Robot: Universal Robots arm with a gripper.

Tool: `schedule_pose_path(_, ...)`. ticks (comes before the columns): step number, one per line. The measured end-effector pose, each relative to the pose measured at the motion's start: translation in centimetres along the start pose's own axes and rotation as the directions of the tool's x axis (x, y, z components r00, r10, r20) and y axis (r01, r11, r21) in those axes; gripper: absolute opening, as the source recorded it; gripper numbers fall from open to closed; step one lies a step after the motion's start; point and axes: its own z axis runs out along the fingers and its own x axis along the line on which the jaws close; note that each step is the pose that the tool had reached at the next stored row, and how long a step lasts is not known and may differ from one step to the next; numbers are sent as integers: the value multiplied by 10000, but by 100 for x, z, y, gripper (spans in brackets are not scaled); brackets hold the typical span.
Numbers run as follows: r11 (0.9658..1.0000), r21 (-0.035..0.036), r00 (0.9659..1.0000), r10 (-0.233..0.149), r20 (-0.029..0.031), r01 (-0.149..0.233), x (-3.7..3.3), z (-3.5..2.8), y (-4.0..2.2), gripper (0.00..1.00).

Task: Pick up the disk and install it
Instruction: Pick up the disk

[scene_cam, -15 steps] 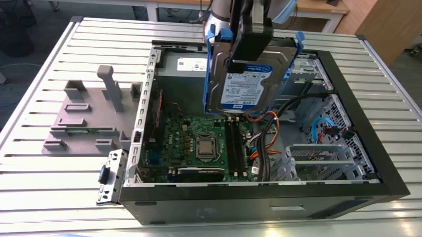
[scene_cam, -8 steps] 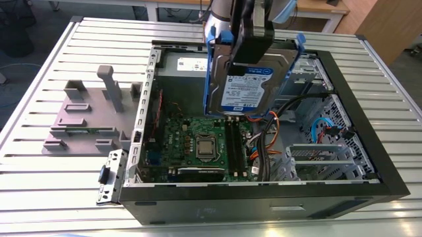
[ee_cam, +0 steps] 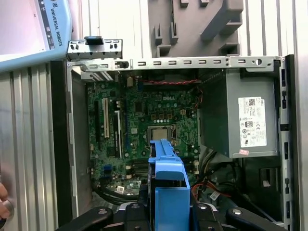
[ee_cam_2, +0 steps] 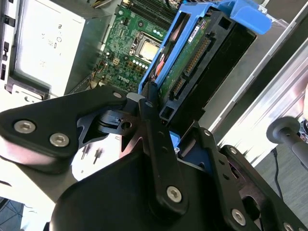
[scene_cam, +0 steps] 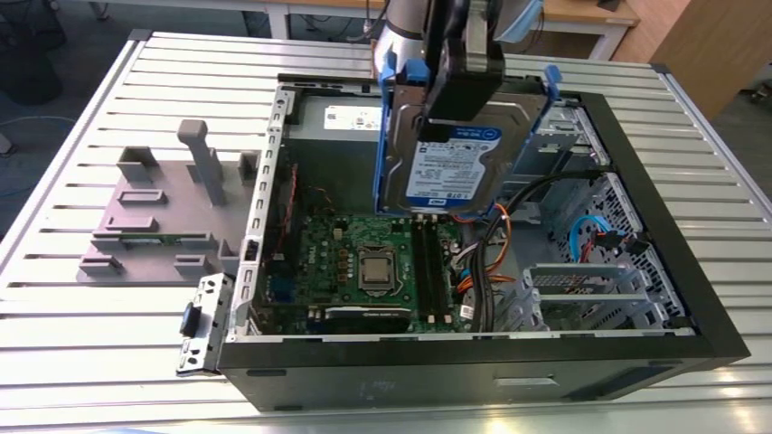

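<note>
Exterior view: the claw (scene_cam: 465,86) hangs above the open computer case (scene_cam: 675,339), closed on the disk (scene_cam: 453,167), which it holds on edge, upright, with the white-and-blue label facing the camera. The disk's blue carrier bracket (scene_cam: 392,136) frames it on both long sides. The disk is in the air over the upper middle of the case, clear of the motherboard (scene_cam: 362,262) below it and between the grey power supply box (scene_cam: 350,117) on the exterior view's left and the silver drive cage (scene_cam: 567,127) on the exterior view's right; whether its lower edge touches anything inside the case cannot be judged from this angle. The case lies on its side on a slatted metal counter (scene_cam: 72,316). On the counter, towards the exterior view's left of the case, stands a grey plastic stand (scene_cam: 169,208) with upright posts, close beside the case wall.

Second wrist view: the black fingers (ee_cam_2: 156,130) of the claw press on the blue bracket at the near end of the disk (ee_cam_2: 190,57), whose connector edge and green circuit board face the camera. The motherboard (ee_cam_2: 132,45) and the power supply box (ee_cam_2: 48,43) lie beyond.

First wrist view: the blue bracket (ee_cam: 166,183) rises from between the claw's links, over the motherboard (ee_cam: 144,125), with its processor socket (ee_cam: 161,134) just beyond the bracket's tip. The power supply box (ee_cam: 245,120) sits beside the board and the grey stand (ee_cam: 197,24) lies outside the case wall.
</note>
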Motion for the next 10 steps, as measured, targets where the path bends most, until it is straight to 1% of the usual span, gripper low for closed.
schedule_pose_path(10, 10000, 2, 10000, 0, -22, 0, 13, 11, -11, 36)
